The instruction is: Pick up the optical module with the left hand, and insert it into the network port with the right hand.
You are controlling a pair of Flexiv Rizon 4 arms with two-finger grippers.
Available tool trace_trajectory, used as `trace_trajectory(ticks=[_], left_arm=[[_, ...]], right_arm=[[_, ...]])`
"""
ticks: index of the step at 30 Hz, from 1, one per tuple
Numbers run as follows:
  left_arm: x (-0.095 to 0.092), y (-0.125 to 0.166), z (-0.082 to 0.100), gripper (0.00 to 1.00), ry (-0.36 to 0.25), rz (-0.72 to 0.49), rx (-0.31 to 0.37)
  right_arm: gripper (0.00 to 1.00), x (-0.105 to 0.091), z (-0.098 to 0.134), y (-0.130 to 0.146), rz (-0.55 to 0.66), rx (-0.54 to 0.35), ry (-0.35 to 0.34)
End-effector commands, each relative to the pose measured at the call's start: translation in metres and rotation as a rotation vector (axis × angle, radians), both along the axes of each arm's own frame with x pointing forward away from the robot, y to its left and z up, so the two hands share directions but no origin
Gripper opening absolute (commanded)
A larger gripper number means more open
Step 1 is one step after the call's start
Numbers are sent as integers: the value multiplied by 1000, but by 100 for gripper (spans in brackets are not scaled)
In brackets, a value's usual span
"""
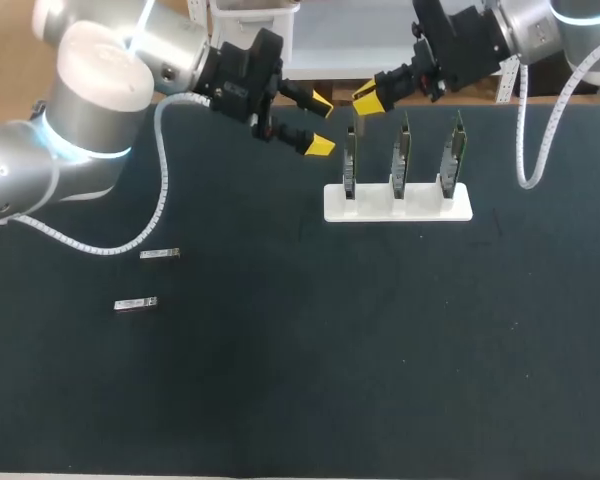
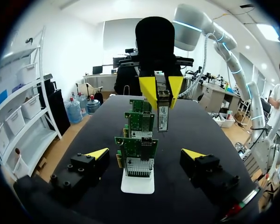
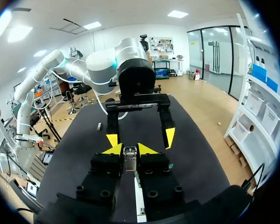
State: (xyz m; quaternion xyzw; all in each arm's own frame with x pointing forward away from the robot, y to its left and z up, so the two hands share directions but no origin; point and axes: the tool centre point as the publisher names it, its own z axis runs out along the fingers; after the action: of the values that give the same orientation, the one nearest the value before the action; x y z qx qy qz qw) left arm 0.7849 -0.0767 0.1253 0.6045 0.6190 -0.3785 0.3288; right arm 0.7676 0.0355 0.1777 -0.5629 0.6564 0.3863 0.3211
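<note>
1. Head view takes in much of the dark bench (image 1: pixel 280 400). A white slab-shaped rack (image 1: pixel 425 208) holds three green circuit cards (image 1: pixel 402 155) upright in a row. On my left side, well apart from the rack, a small silver spare module (image 1: pixel 160 254) and a second spare module (image 1: pixel 136 303) lie flat, long axes running side to side.
2. That view does not show what my right pincer (image 1: pixel 368 100) carries; the wrist views do. From the left wrist, a silver rectangular optical module (image 2: pixel 163 112) hangs below the yellow tips, just beside the tops of the farther cards. I cannot tell whether it touches one.
3. My right pincer is drawn in narrow, one tip pressing each side of the optical module. The grip is on the module's upper end and the lower end hangs free.
4. The optical module's long axis is upright, with a labelled broad face towards my left wrist. From the right wrist it is seen end-on between the tips, with the white rack under it.
5. My left pincer (image 1: pixel 321 123) is spread wide and has nothing in it. From above it hovers near the rack's left end, apart from it. From its own wrist the cards line up one behind another between the fingers, untouched.
6. The nearest card carries a grey gridded metal port block (image 2: pixel 140 165) low on its face, seen only from the left wrist.
</note>
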Motion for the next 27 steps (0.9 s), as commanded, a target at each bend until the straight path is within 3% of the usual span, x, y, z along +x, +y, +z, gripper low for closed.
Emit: trace_trajectory(ticks=[1,27], left_arm=[[4,-1,-1,100,12,-15,11],[-2,-2,-16,100,23,-35,71]], right_arm=[[0,-1,0,1,-3,-3,-2],[0,-1,-2,-2,-11,0,3]])
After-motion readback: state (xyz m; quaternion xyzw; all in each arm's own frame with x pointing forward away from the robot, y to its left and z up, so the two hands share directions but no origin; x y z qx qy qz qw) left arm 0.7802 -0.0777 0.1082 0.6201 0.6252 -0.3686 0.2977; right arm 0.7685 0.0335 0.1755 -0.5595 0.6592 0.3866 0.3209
